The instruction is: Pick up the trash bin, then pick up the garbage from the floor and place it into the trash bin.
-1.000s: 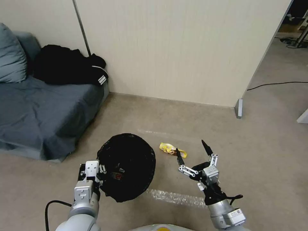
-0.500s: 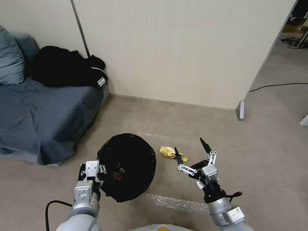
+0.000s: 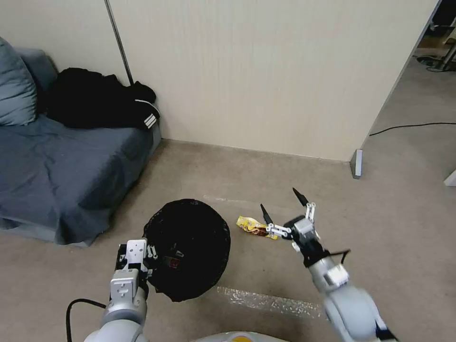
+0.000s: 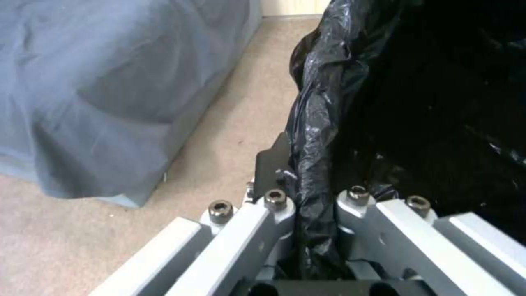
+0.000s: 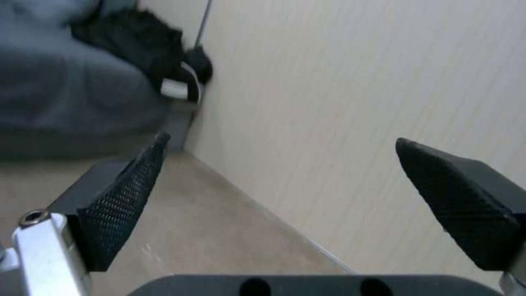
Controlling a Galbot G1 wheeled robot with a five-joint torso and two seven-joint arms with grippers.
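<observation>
Wrapper on the floor, our right claw spread wide just beside it.

The garbage [image 3: 255, 227], a crumpled yellow snack wrapper, lies on the carpet [image 3: 403, 199] just right of the trash bin [image 3: 190, 247], whose black liner faces up at us. Our right gripper [image 3: 284, 207] hovers at the wrapper's right end, fingers [image 5: 118, 213] spread apart and holding nothing; its near fingertip reads as just over the wrapper's edge, though we cannot tell whether it touches. Our left gripper [image 4: 307, 205] is pinched on the bin's bag-covered rim, holding the bin. We judge the bin pickup done and the reach for the litter in hand; next we would need to tilt down, straddle the wrapper and close.
</observation>
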